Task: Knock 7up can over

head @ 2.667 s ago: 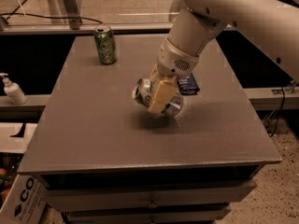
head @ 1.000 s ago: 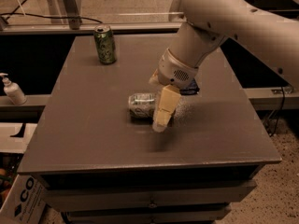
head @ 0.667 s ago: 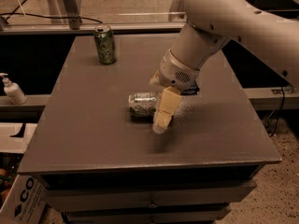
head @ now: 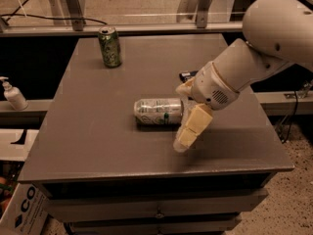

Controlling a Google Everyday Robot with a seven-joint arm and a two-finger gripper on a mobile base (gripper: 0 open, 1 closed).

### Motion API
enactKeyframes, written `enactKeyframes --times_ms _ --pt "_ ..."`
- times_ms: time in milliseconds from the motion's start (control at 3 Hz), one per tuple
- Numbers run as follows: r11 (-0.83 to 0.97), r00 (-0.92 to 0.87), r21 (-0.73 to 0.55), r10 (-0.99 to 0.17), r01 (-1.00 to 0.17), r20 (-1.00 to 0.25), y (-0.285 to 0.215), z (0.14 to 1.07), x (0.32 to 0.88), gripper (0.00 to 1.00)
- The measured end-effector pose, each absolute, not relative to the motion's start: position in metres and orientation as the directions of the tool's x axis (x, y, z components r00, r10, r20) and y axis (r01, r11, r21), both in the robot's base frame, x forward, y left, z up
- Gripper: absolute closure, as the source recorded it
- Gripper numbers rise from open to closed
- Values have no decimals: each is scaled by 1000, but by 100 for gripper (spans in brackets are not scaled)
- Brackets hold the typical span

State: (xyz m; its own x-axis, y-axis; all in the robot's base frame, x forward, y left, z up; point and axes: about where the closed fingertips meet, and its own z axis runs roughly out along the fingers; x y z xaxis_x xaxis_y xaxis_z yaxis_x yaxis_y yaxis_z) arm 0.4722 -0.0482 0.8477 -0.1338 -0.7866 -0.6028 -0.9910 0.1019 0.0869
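The 7up can [head: 157, 111], silver-white with green lettering, lies on its side in the middle of the grey table [head: 98, 146], its length running left to right. My gripper [head: 185, 115] is at the can's right end, with its beige fingers [head: 193, 127] spread apart, one above and one below that end. The gripper is open and holds nothing. The white arm reaches in from the upper right.
A darker green patterned can [head: 110, 46] stands upright at the table's back left. A small dark object [head: 187, 75] lies behind the gripper. A soap dispenser [head: 13, 95] stands on a ledge to the left. A cardboard box [head: 22, 204] sits on the floor at lower left.
The 7up can, earlier tilted at my gripper, now lies flat on the table. My gripper has shifted slightly right and toward the front edge.
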Motion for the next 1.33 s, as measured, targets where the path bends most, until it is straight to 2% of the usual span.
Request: enactKeyframes --times_ms 667,1000,1333 --pt "294 -230 66 -569 -953 -790 -102 847 445 0" --pt "383 -228 56 -421 -922 -878 -126 842 434 0" --pt "412 -214 39 -389 -910 -896 -137 854 430 0"
